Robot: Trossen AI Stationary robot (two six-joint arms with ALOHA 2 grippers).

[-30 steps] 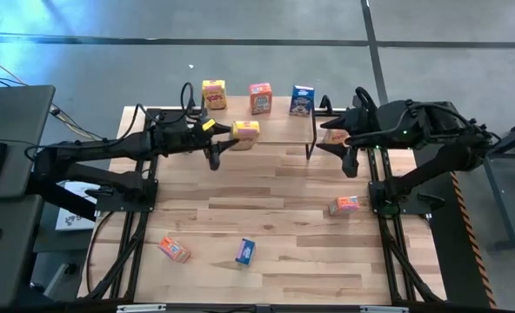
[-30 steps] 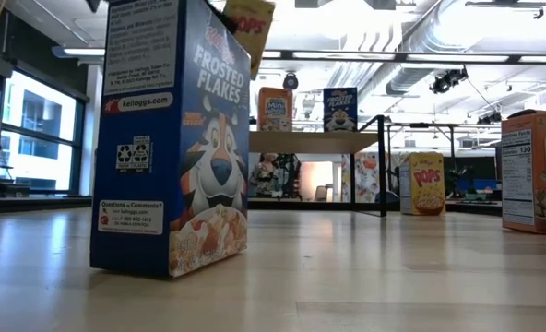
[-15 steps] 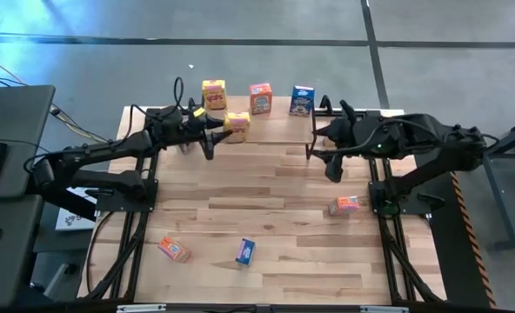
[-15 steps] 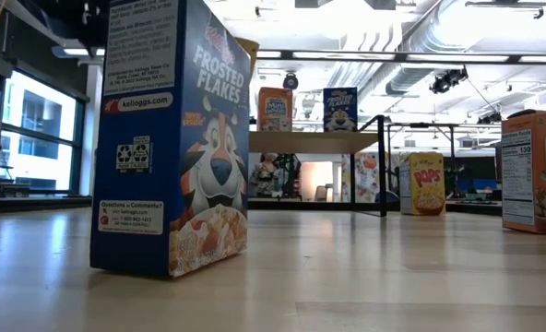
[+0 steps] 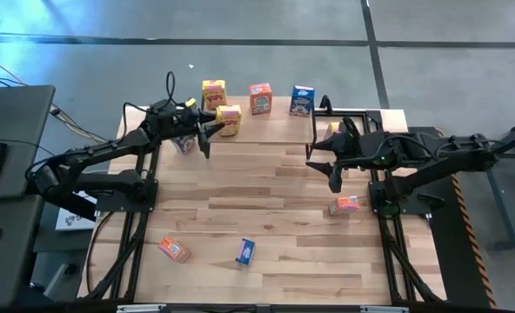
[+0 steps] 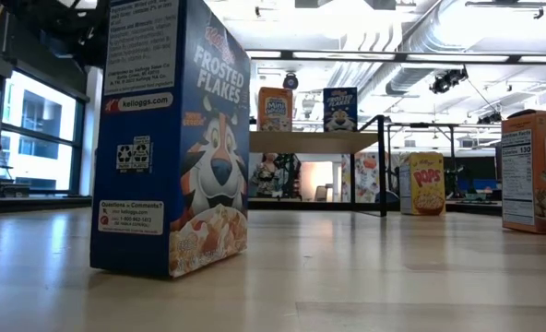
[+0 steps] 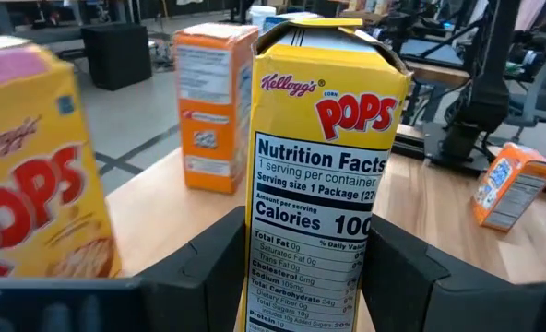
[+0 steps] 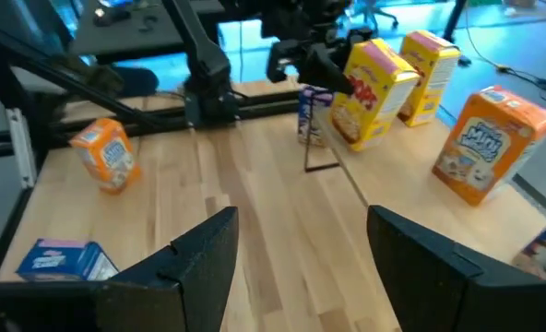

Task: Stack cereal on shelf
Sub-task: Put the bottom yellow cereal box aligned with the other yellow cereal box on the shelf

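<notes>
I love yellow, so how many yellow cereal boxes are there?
3: one yellow cardboard box on the wood-topped shelf, one in the left tool, one on the table by the shelf's right legs.

The yellow box (image 7: 321, 175) in my left pincer (image 7: 301, 277) reads "Kellogg's Corn POPS", then "Nutrition Facts", "1 serving per container", "Calories". The blue box (image 6: 172, 138) on the surface says "Frosted Flakes" and "kelloggs.com". A farther yellow box (image 6: 427, 183) reads "POPS". An orange box (image 8: 483, 143) shows "Mini".
</notes>
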